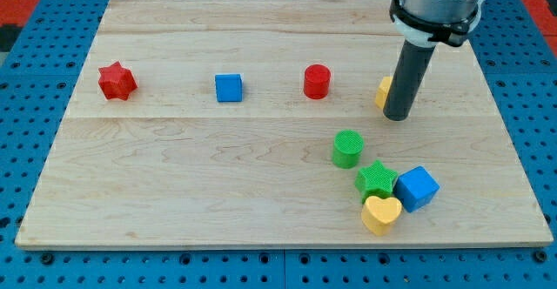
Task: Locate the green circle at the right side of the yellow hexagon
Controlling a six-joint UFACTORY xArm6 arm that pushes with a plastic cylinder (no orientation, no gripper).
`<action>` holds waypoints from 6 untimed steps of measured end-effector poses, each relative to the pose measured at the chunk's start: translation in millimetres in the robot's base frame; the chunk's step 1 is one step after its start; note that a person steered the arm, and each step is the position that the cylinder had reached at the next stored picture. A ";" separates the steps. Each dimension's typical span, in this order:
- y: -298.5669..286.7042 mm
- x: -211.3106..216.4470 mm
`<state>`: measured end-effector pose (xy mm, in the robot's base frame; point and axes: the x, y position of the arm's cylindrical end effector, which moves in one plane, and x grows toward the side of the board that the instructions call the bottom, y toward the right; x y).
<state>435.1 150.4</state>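
The green circle stands on the wooden board right of centre. The yellow hexagon lies above and to its right, mostly hidden behind my rod. My tip rests on the board right beside the hexagon's lower right side, above and to the right of the green circle, apart from it.
A red star, a blue square and a red circle stand in a row across the upper board. A green star, a blue cube and a yellow heart cluster below the green circle. Board edge runs along the bottom.
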 end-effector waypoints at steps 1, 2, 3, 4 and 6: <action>0.0 -11.6; 0.0 -19.5; -21.8 -2.1; -129.4 -13.1; -154.8 59.4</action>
<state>494.4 -4.3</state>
